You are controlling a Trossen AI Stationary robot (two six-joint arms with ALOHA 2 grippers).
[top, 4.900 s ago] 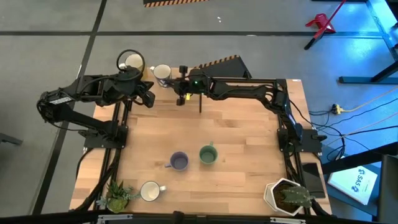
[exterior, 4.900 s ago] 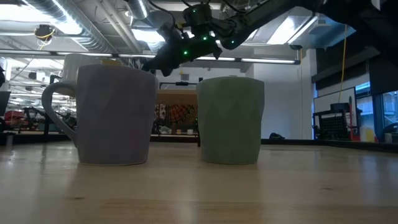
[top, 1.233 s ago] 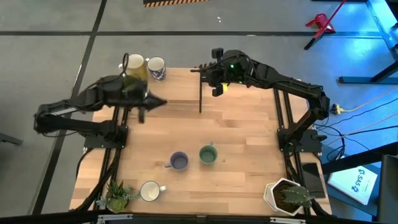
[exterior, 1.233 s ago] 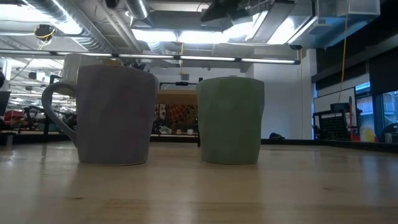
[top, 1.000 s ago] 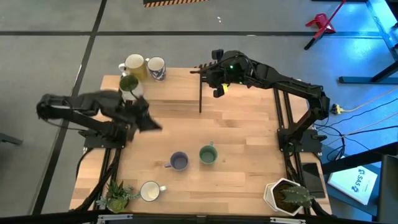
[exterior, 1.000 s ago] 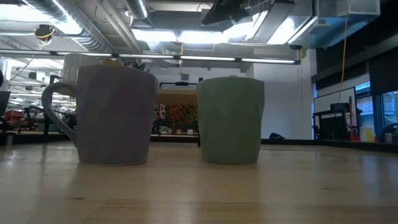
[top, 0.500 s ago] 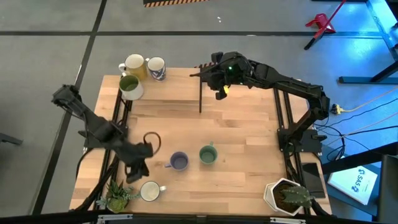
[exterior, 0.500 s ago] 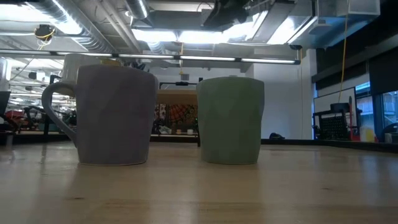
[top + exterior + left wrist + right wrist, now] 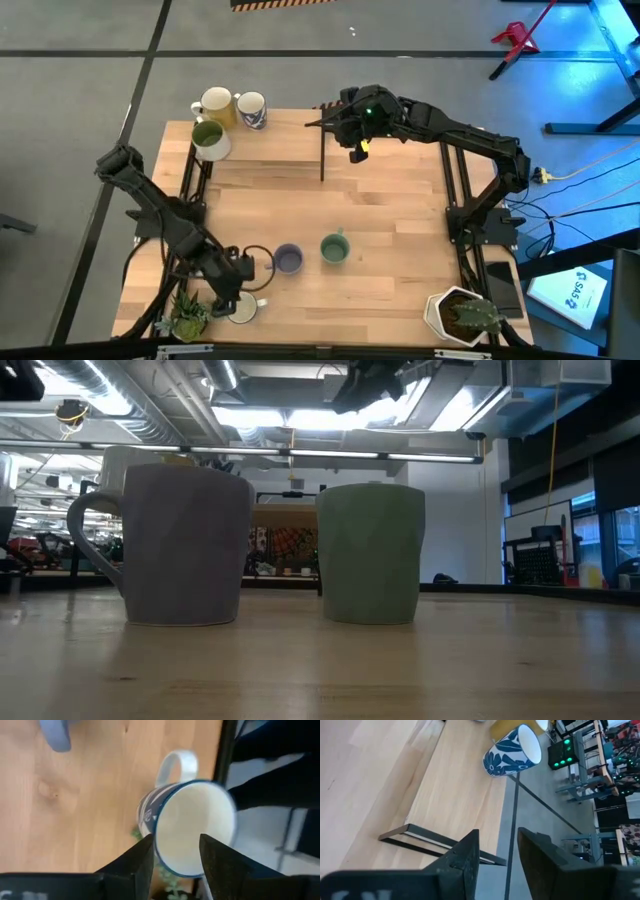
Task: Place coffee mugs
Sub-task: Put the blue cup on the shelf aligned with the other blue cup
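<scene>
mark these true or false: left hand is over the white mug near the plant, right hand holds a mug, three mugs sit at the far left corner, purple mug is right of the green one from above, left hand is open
1. The left hand is over the white mug near the small plant. True.
2. The right hand holds a mug. False: it hangs empty above the table.
3. Three mugs sit at the far left corner. True: the yellow mug, floral mug and olive mug.
4. The purple mug is right of the green mug from above. False: it is left of it.
5. The left hand is open. True: its fingers are apart.
</scene>
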